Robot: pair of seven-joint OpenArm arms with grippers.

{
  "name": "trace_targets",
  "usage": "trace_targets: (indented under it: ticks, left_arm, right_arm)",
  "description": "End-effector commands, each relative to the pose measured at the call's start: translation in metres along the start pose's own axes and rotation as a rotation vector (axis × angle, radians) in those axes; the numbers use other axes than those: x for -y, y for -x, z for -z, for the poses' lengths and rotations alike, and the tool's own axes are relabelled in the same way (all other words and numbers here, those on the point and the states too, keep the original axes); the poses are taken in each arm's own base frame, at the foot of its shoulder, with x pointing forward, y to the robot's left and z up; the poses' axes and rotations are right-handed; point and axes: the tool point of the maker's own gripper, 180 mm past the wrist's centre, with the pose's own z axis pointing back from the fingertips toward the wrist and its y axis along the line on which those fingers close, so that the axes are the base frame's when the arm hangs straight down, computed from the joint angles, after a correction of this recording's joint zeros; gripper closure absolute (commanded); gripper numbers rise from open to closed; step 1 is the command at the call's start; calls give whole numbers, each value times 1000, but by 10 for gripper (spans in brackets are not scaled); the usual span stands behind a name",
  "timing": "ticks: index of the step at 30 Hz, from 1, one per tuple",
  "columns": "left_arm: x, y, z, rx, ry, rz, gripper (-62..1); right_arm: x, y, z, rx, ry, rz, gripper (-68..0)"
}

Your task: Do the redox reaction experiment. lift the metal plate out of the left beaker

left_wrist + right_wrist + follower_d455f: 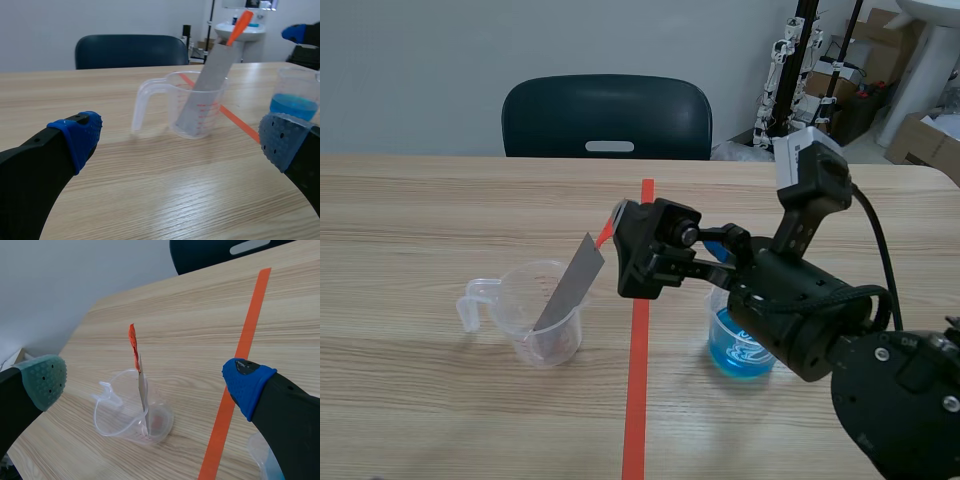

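Note:
A clear handled beaker (535, 322) stands left of the tape line. A grey metal plate (570, 285) with an orange-red tip (606, 232) leans in it, its top tilted toward the right. My right gripper (628, 250) hovers right beside the plate's top end. In the right wrist view it is open (145, 380), and the plate (142, 390) stands upright ahead of it, between the lines of its fingers, untouched. My left gripper (180, 140) is open low over the table, with the beaker (195, 107) and plate (207, 80) ahead of it.
A second beaker (740, 345) holding blue liquid stands right of the orange-red tape line (638, 380), under the right arm. It also shows as the blue beaker (297, 100) beside my left gripper's right finger. A dark chair (607, 115) stands beyond the table's far edge.

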Motion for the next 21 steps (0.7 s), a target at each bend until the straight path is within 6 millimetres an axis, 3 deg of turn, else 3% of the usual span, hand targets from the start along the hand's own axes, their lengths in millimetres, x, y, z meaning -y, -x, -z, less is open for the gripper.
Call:
trace_targets:
  ticks: [1,14,21]
  left_arm:
    - [4,-2,6,20,30,5,-623]
    - [8,6,5,84,0,58,-623]
    - [6,17,1,56,-32,47,-623]
  right_arm:
    - [-12,-13,6,39,-38,-11,-679]
    - [-40,5,21,26,-10,-62,-679]
    - [-30,31,26,-31,29,-58,-679]
